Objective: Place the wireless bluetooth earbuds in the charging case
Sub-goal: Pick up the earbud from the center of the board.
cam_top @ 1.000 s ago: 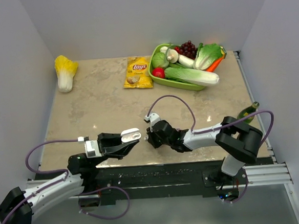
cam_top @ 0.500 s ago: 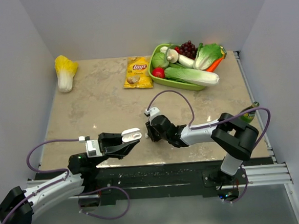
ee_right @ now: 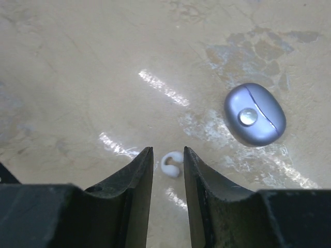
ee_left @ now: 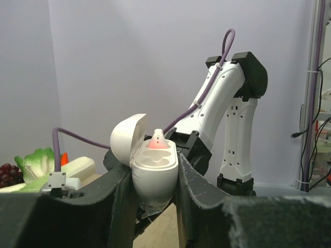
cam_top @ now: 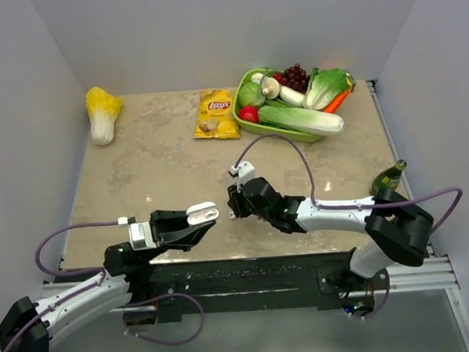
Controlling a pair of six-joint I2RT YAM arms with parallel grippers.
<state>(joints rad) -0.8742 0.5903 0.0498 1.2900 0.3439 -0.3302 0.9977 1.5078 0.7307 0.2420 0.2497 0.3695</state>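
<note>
My left gripper (cam_top: 191,226) is shut on the white charging case (ee_left: 155,178) and holds it upright above the table's near edge. The lid is open. One white earbud (ee_left: 158,141) sits in the far slot and glows red; the near slot is empty. The case also shows in the top view (cam_top: 203,216). My right gripper (ee_right: 168,151) points down at the table, just right of the case in the top view (cam_top: 233,208). Its jaws are narrowly open above a tiny white earbud (ee_right: 171,164) lying on the table. A purplish-grey object (ee_right: 254,114) lies to its right.
A green basket (cam_top: 243,127) of toy vegetables stands at the back right. A Lay's chip bag (cam_top: 216,113) lies beside it, and a yellow cabbage (cam_top: 101,111) lies at the back left. A green bottle (cam_top: 388,178) stands at the right edge.
My right gripper has shifted a little away from me and its elbow has swung out to the right. My left gripper with the case has barely moved.
</note>
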